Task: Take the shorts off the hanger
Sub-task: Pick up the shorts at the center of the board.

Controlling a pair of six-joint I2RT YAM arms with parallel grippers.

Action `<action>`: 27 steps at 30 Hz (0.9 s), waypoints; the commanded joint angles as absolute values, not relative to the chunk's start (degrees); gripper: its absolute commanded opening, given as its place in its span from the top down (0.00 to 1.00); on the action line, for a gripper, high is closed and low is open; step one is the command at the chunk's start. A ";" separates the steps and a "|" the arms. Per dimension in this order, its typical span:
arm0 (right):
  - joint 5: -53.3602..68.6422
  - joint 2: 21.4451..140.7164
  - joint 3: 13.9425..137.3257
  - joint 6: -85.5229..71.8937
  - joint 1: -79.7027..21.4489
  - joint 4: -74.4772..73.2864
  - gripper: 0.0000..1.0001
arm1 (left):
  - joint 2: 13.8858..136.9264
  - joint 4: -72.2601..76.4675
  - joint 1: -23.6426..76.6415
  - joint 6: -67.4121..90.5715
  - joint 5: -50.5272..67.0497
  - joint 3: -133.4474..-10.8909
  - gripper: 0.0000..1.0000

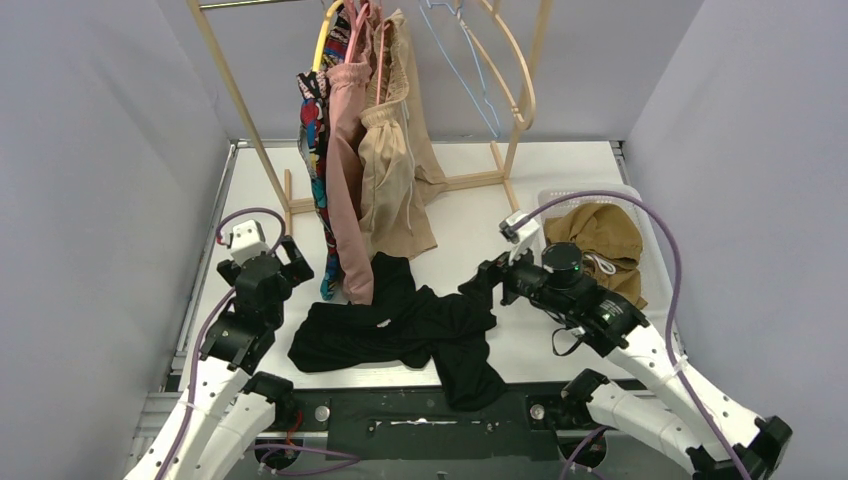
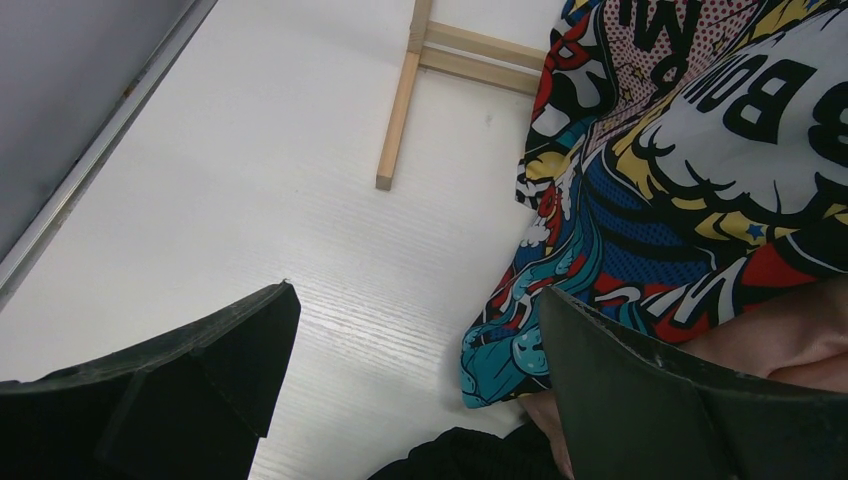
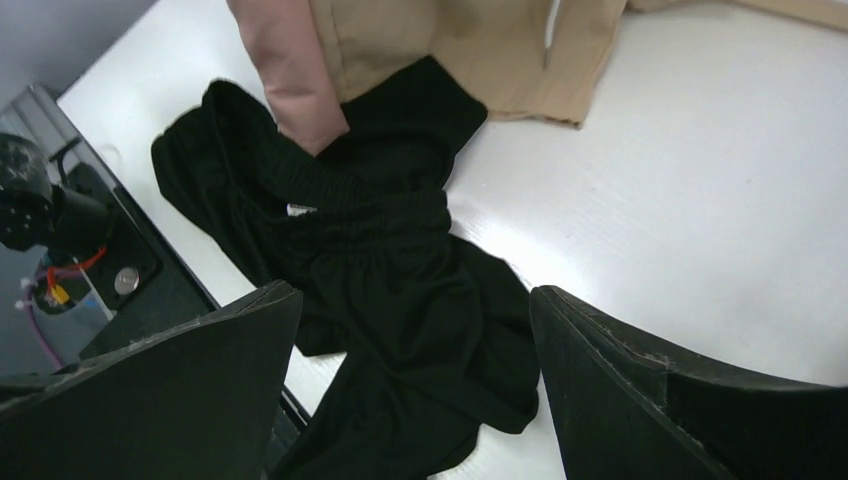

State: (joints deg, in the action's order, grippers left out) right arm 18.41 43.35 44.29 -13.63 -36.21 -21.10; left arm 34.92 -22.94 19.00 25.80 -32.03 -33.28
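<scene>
Table (image 1: pixel 560 200), white, grey-walled, bears black shorts (image 1: pixel 400 325); left claw (image 2: pixel 415 300) and right claw (image 3: pixel 415 295) gape.

- Wooden rack (image 1: pixel 235 90): top rail cut off at the 12 o'clock edge.
- Yellow hanger (image 1: pixel 322 40): hook out of frame at 12 o'clock.
- Comic-print shorts (image 1: pixel 316 140): largely hidden behind dusty pink shorts (image 1: pixel 345 150). In the left wrist view the lettering runs off at 12 and 3 o'clock.
- Tan-brown shorts (image 1: pixel 605 235), 3 o'clock: near side covered by right arm (image 1: pixel 600 310).
- Black shorts (image 1: pixel 420 325): leg clipped at 6 o'clock in the right wrist view.
</scene>
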 commanded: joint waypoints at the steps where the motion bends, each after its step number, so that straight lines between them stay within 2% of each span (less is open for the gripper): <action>1: 9.16 45.94 45.03 -14.35 -43.52 -14.28 0.13 | 34.10 -21.80 18.63 26.46 -31.49 -35.90 0.09; 6: 6.90 49.99 44.82 -14.53 -45.89 -14.40 0.13 | 34.32 -21.88 18.59 26.37 -32.19 -36.01 0.09; 27: 13.70 60.97 47.88 -1.89 -49.99 -13.91 0.12 | 38.61 -22.93 18.56 26.75 -35.22 -36.25 0.09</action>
